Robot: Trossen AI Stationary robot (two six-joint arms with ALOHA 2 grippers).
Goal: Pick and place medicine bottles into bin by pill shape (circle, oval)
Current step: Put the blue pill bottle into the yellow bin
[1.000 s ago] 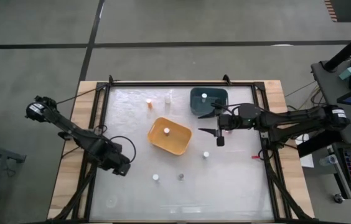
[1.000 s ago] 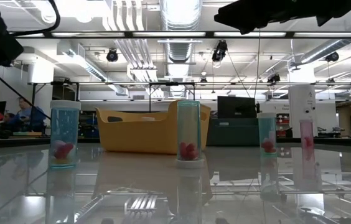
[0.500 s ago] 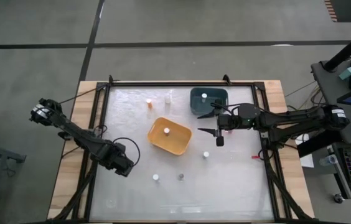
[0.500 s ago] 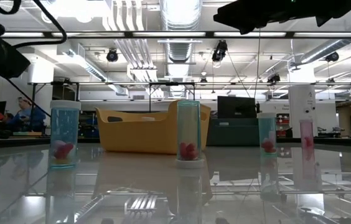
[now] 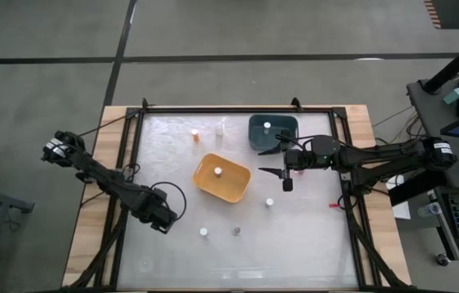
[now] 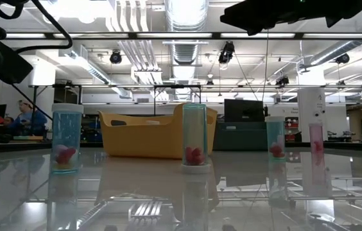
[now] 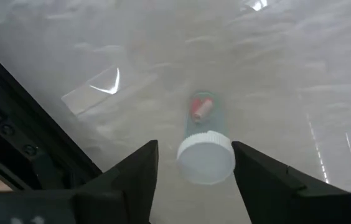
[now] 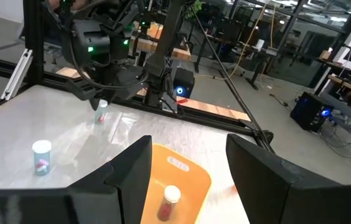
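The left gripper (image 7: 194,171) hung over the near-left part of the tabletop (image 5: 311,244), jaws spread wide and holding nothing. Directly between them, and below, stood a white-capped bottle (image 7: 205,149), upright, its long axis pointing up toward the wrist, a reddish pill showing through its clear wall. The cap sat off-centre in the gap, right up by the right-hand finger with room only on the left, but I judged a straight descent would put the jaws around it.

From above, the left gripper (image 5: 164,218) was near the left frame rail, with bare tabletop all round it. Another white-capped bottle (image 5: 203,232) and a grey-capped one (image 5: 236,231) stood further toward the middle, well apart from the jaws. The orange-yellow tub (image 5: 222,177) lay beyond them, already holding one bottle, with an open path across to it.

The right gripper (image 5: 282,163) hovered between the orange-yellow tub and the dark teal tub (image 5: 273,132), jaws apart and empty, clearly the farther arm from that left-side bottle. A lone bottle (image 5: 269,202) stood just near of it. Two more, one orange-capped (image 5: 195,134), stood by the far edge.
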